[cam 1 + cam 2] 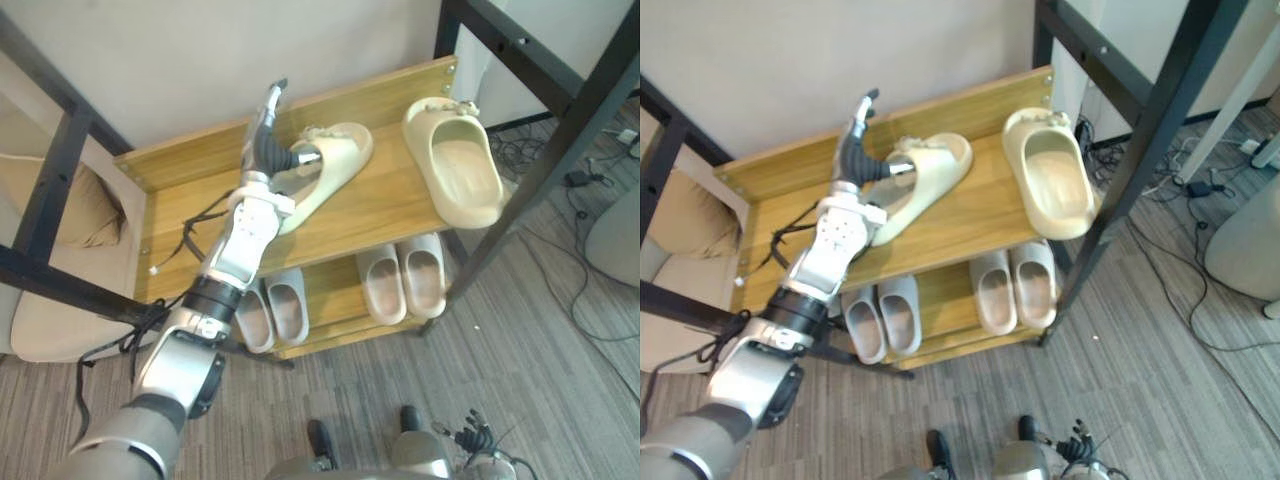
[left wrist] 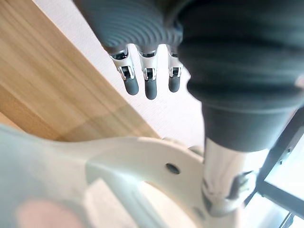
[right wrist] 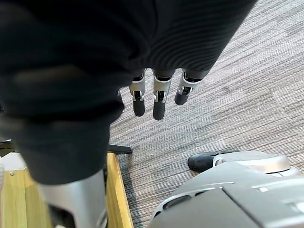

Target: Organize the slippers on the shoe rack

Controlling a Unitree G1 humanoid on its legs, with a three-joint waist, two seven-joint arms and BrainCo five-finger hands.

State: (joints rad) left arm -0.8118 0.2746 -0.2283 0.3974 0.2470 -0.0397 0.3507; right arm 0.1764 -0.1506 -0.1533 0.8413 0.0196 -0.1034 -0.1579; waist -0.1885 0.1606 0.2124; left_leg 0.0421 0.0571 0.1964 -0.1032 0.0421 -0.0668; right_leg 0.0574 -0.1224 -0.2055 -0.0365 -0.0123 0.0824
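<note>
Right robot hand (image 3: 159, 97) hangs idle at lower right, fingers relaxed, holding nothing. Mid-frame, the lower shelf (image 1: 335, 292) carries a grey pair (image 1: 272, 308) and a beige pair (image 1: 404, 277), already squared. On the top shelf (image 1: 390, 212), the left robot hand (image 1: 272, 150) is spread, fingers pointing towards the wall. Its thumb seems to sit inside the skewed cream slipper (image 1: 335, 165), probably to swivel it parallel with its mate (image 1: 462, 165) at upper right.

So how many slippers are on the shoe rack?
6. Two cream slippers lie on the top shelf: one at the left hand, one near the right end. Four slippers sit on the lower shelf, two left, two right. The top shelf may hide more.
</note>
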